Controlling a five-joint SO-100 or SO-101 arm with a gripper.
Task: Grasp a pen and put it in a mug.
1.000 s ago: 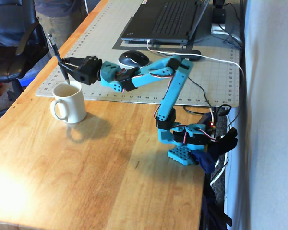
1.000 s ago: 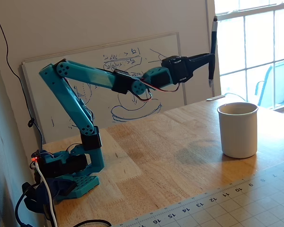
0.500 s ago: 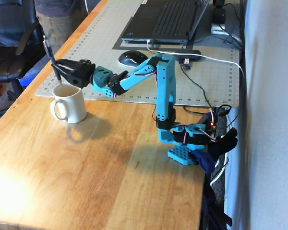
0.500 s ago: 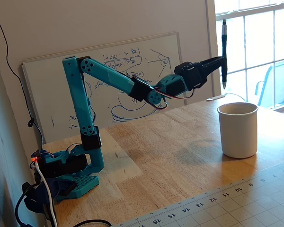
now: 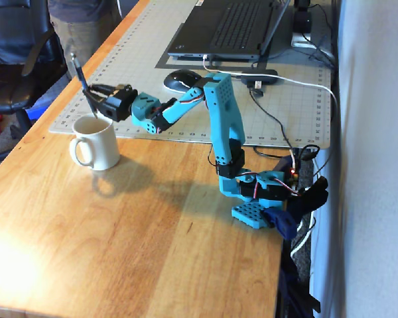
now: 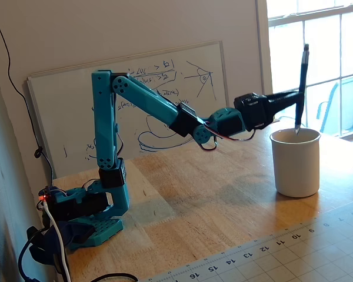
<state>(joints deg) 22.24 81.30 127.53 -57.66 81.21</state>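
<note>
A wooden table [image 5: 119, 225] with a warm honey-coloured top carries everything. Directly on the bare wood stands the mug [image 5: 94, 142], cream-white, upright, its handle turned toward the left in a fixed view; in the other fixed view the mug [image 6: 295, 161] sits near the table's right side. The arm's blue base [image 5: 252, 213] rests at the table's right edge. A pale gridded cutting mat [image 5: 146, 73] covers the far end of the table, just behind the mug; on it lie an open dark laptop [image 5: 229, 30] and a black mouse [image 5: 179, 80]
</note>
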